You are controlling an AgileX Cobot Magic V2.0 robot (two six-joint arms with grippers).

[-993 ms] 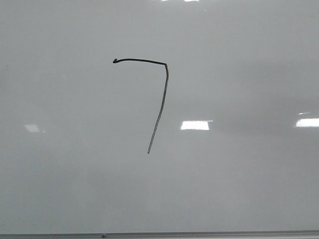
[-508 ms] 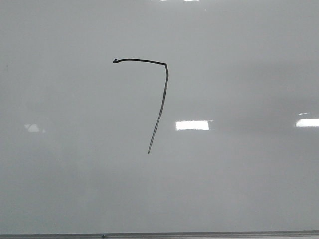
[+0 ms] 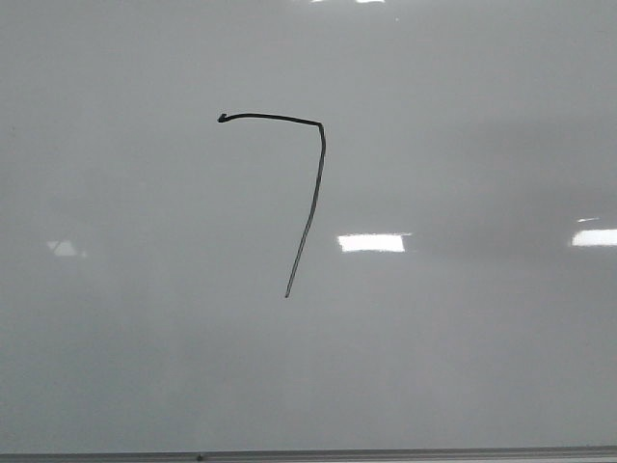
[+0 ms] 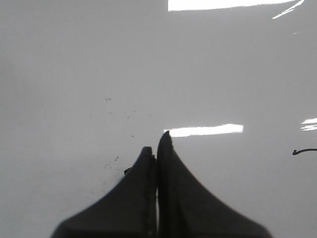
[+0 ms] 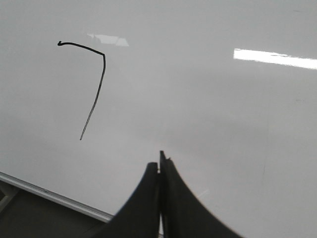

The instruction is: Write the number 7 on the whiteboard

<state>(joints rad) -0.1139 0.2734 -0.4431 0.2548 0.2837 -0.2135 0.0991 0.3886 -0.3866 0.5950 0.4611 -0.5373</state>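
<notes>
The whiteboard (image 3: 463, 347) fills the front view, glossy pale grey. The number 7 (image 3: 323, 135) is on it in thin black marker line: a short top stroke with a tiny hook, joined to a long slanting downstroke. No gripper shows in the front view. In the left wrist view my left gripper (image 4: 156, 146) is shut and empty over the whiteboard (image 4: 74, 74), with only the hook end of the 7 (image 4: 302, 150) in sight. In the right wrist view my right gripper (image 5: 159, 161) is shut and empty, apart from the whole 7 (image 5: 104, 57). No marker is in view.
The board's thin grey frame edge (image 3: 386, 453) runs along the near side and also shows in the right wrist view (image 5: 54, 196), with a dark surface (image 5: 29, 218) beyond it. Bright glare patches (image 3: 371, 243) lie on the board. Small black specks (image 4: 116, 159) mark it near the left gripper.
The middle glare patch on the board has widened slightly to the left. The 7 is unchanged.
</notes>
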